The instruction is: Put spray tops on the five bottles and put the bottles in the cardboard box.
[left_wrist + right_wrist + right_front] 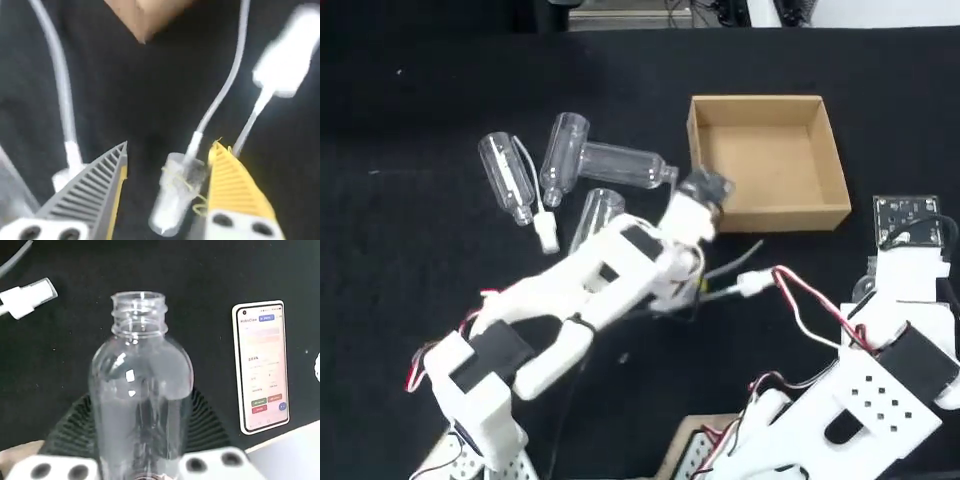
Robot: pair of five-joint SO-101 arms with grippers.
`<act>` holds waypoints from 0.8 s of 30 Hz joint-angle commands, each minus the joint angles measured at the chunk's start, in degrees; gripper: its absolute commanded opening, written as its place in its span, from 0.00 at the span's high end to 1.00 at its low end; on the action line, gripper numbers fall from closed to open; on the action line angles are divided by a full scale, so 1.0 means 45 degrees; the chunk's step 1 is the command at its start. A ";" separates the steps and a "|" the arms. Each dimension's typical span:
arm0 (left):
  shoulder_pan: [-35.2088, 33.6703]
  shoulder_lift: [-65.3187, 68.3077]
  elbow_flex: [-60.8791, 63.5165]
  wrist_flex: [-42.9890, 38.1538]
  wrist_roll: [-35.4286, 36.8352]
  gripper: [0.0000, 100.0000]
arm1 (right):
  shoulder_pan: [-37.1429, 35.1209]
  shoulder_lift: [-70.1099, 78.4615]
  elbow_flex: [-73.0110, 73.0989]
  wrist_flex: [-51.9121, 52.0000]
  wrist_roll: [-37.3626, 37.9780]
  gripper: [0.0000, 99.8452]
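Observation:
My left gripper (170,147) is open low over the black table, just in front of the cardboard box (825,180). A clear-capped spray top (175,197) with its tube lies between the fingers, close against the yellow finger (227,180). In the high view this gripper (705,190) sits by the box's near left corner. My right gripper (142,412) is shut on a clear bottle (140,375) whose open threaded neck points away from the wrist. A white spray top (755,285) lies between the two arms.
Several clear bottles (510,175) (620,165) lie left of the box, one (595,215) partly under the left arm. Another spray top (545,235) lies beside them. A phone (910,220) rests right of the box, near the right arm. Loose tubes (55,75) cross the mat.

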 commanded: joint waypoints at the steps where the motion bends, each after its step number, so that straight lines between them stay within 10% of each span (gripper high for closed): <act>1: 0.0205 -0.0781 -0.0303 0.0879 -0.0508 0.76 | -0.0234 -0.0361 -0.0029 -0.0293 0.0117 0.99; 19: 0.0244 -0.0781 0.1299 0.0996 -0.1895 0.77 | -0.0234 -0.0361 0.0303 -0.0274 0.0117 0.99; 24: 0.0713 -0.0821 0.1299 0.1192 -0.1836 0.98 | -0.0234 -0.0361 0.0303 -0.0274 0.0117 0.99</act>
